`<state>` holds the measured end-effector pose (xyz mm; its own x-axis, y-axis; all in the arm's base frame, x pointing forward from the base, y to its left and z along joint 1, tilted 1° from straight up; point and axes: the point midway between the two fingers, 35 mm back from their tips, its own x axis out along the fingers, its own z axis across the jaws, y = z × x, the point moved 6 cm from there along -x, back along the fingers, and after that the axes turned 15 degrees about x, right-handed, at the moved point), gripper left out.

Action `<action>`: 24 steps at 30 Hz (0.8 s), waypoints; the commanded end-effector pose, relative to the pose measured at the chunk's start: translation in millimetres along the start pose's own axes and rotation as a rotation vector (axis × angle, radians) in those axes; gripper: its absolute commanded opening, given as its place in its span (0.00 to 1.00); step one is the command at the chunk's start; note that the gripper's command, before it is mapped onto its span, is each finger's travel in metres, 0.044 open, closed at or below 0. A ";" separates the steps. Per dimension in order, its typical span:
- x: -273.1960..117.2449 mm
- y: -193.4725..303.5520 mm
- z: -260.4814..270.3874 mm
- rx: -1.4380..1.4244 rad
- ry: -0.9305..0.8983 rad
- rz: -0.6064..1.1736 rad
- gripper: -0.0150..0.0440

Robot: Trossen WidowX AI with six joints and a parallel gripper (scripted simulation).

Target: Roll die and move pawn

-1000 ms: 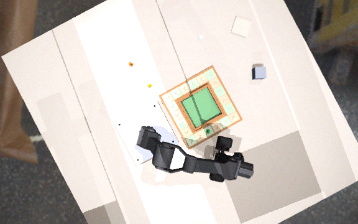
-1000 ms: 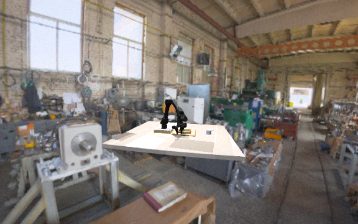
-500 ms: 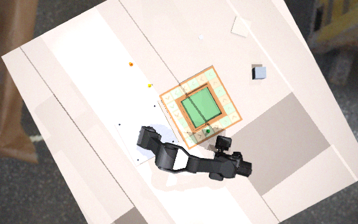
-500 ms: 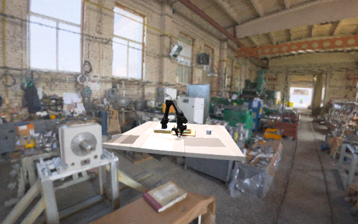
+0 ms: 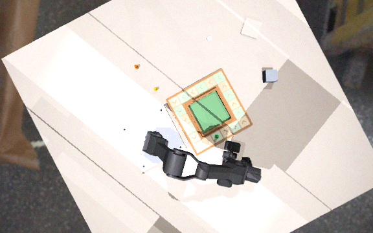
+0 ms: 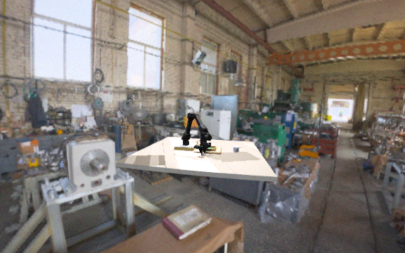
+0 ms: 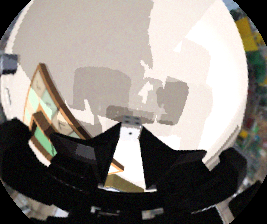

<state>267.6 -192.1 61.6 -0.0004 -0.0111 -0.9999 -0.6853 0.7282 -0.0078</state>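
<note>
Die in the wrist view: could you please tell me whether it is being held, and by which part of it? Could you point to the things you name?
Yes, the die [image 7: 130, 133] appears held by two opposite side faces, between the fingertips of the gripper [image 6: 202, 154] [image 7: 131, 129].

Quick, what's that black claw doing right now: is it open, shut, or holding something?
Gripper: closed on the small white die, which sits between the tips of its fingers.
</note>
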 end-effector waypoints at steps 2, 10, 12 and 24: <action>0.6 0.1 -0.4 0.002 0.003 -0.001 0.39; -15.6 -1.8 1.6 -0.007 0.002 0.005 0.25; -28.0 -3.2 2.3 -0.008 0.002 0.005 0.25; -106.2 -1.1 2.9 0.000 0.003 0.000 0.25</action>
<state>271.5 -190.6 148.6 -0.0090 -0.0050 -0.9999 -0.6916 0.7223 0.0026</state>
